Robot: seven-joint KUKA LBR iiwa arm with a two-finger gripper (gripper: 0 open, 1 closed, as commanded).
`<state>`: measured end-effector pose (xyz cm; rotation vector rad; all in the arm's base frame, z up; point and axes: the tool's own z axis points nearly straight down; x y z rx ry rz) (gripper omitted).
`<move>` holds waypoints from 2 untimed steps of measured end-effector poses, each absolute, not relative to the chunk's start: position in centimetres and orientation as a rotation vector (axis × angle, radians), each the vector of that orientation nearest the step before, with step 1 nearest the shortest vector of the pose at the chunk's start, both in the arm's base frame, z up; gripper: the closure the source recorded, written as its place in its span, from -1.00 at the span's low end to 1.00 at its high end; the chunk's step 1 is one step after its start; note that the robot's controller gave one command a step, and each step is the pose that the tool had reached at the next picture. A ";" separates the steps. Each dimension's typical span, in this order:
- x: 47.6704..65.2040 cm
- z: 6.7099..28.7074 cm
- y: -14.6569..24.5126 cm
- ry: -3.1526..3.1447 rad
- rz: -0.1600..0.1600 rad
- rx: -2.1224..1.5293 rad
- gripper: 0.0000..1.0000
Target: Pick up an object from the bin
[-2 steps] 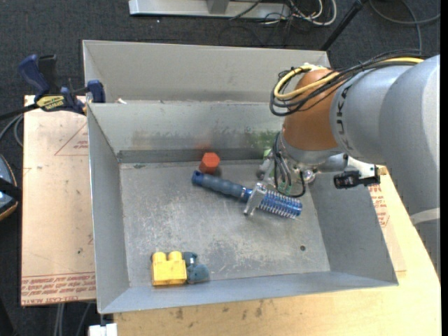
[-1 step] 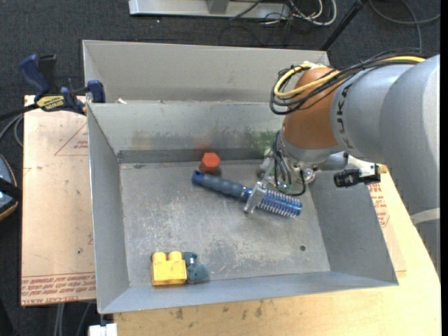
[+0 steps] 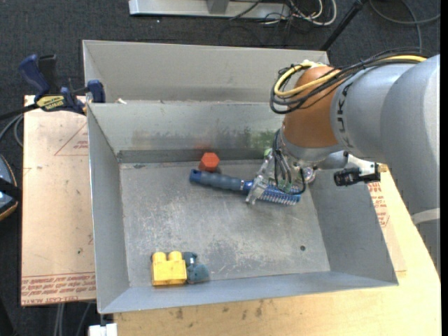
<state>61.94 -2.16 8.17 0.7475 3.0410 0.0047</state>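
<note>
Dark carpet behind and at the far left, with a grey metal bin (image 3: 210,247) set on light wooden boards. On the bin floor, one blue brush (image 3: 217,181): lying flat just in front of the small orange piece (image 3: 209,161), handle end almost under that piece, bristle head pointing away to its right. Down over the bristle head, the claw (image 3: 269,187), right of the orange piece and low enough to hide part of the head; touching it or just above it, cannot tell. Open or closed, cannot tell either. Above the claw, the orange wrist cover (image 3: 311,121) and the grey arm (image 3: 385,103), coming in from the right.

Counted: one brush, one orange piece close to the back wall, one yellow building brick (image 3: 168,268) well apart from the orange piece, towards the front and a little left, and one small blue-grey lump (image 3: 197,273) touching the brick's right side. Four loose things in all.
</note>
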 end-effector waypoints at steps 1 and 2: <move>62.1 13.5 -2.1 3.046 0.003 0.744 1.00; 62.1 15.1 -2.1 3.050 0.002 0.742 1.00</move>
